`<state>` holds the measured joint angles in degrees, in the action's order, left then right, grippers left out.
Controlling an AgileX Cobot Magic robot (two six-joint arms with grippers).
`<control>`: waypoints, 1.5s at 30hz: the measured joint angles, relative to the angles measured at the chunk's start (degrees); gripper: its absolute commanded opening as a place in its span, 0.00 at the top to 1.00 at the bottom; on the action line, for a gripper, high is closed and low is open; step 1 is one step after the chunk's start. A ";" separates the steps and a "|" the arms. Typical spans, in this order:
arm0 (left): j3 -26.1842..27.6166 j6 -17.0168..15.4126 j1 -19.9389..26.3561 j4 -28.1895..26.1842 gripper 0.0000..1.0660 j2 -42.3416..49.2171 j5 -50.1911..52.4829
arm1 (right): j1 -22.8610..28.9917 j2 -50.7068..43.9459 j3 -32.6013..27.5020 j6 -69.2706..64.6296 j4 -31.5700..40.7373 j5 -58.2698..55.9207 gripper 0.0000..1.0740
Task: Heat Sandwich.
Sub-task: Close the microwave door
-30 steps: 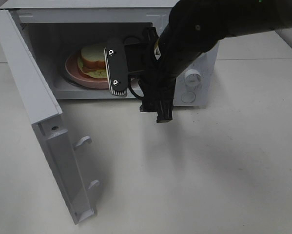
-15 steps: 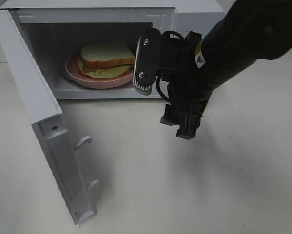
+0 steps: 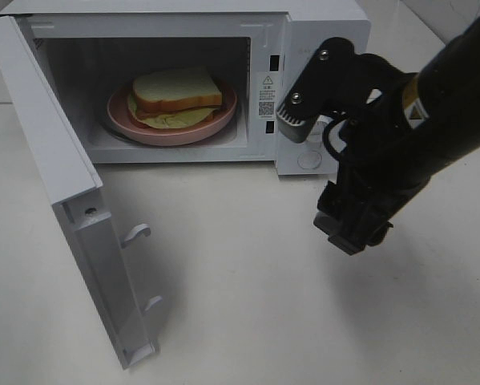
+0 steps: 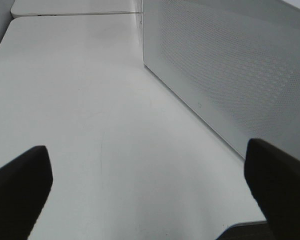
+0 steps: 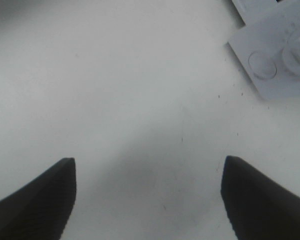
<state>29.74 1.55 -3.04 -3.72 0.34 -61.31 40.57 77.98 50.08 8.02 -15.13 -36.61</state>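
Step in hand: loading appears complete; the door is not yet shut and no heating has begun, by judgement.
Sandwich (image 3: 175, 98): lies on the pink plate (image 3: 217, 126) inside the microwave (image 3: 320, 24) cavity, set toward the middle of the plate.
Right gripper (image 5: 148, 161): jaws spread wide, nothing between them; it hangs over the bare table (image 3: 223, 305) outside the cavity, in front of the control panel (image 5: 277, 60).
Left gripper (image 4: 145, 147): jaws at full spread, holding nothing; near a white perforated panel (image 4: 230, 65), probably the door's outer face, though I cannot tell for certain.
Door (image 3: 55, 160): swung fully open at the left of the high view, latch hooks (image 3: 135, 233) exposed.
Next move: push the door closed until the hooks catch, then turn the control.
Obstructions: the right arm (image 3: 432, 120) partly covers the control panel; nothing lies in the door's swing path that I can see.
Risk: a hard push may shift the whole oven.
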 measured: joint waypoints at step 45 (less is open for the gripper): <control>0.00 0.00 0.00 0.00 0.06 0.00 0.00 | -18.05 -42.51 -8.88 -8.82 7.45 -31.34 0.29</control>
<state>29.74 1.55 -3.04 -3.72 0.34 -61.31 22.52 35.47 41.20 -0.80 -7.68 -67.95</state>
